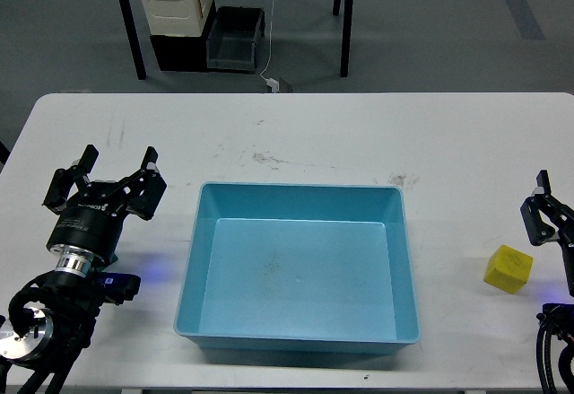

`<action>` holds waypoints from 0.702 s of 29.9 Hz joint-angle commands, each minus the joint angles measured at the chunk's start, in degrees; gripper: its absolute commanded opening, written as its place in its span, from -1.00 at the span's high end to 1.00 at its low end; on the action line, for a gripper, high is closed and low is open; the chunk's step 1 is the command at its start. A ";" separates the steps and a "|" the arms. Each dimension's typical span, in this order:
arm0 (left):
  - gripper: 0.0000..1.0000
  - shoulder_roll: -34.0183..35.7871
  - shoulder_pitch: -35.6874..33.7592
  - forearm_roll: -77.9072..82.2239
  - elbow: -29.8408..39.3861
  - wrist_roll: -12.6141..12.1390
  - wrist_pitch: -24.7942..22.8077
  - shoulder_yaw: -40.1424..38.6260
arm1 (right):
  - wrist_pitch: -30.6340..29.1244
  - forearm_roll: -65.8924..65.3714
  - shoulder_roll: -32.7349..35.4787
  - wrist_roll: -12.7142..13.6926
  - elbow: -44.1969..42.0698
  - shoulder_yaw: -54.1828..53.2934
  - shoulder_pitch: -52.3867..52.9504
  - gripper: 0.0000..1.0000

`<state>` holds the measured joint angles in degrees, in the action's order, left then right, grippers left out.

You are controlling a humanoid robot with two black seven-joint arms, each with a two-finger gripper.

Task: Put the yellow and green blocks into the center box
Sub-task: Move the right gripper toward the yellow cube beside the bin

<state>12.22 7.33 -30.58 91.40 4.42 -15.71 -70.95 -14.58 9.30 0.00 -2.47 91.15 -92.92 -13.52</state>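
The light blue center box (190, 268) lies in the middle of the white table, and nothing shows inside it. A yellow block (508, 268) rests on the table to the right of the box, well apart from it. The green block is mostly hidden behind my left gripper. My left gripper (112, 173) hovers left of the box, open, with nothing between its fingers. My right gripper (543, 213) is cut off by the right edge, just above and to the right of the yellow block. Its fingers cannot be told apart.
Beyond the table's far edge, a cream crate (176, 1) and a dark grey bin (235, 40) sit on the floor between black table legs (130, 26). The white table (305, 134) has scuff marks behind the box.
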 commanded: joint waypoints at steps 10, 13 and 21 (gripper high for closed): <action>-1.00 0.62 -0.12 0.00 0.27 5.60 -0.20 -0.15 | 0.17 -0.07 0.00 -0.35 0.00 -0.50 -0.11 -1.00; -1.00 0.79 -0.12 0.00 0.27 5.69 -0.12 -0.15 | 0.08 0.01 0.00 -0.35 -0.09 -1.29 -0.02 -1.00; -1.00 0.62 -0.12 0.00 0.27 6.04 0.06 -0.24 | -4.83 -5.32 0.00 -0.08 -0.18 -2.00 1.38 -1.00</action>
<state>12.94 7.21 -30.58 91.67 10.35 -15.75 -71.13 -16.50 8.20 0.00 -2.59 90.96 -94.88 -12.72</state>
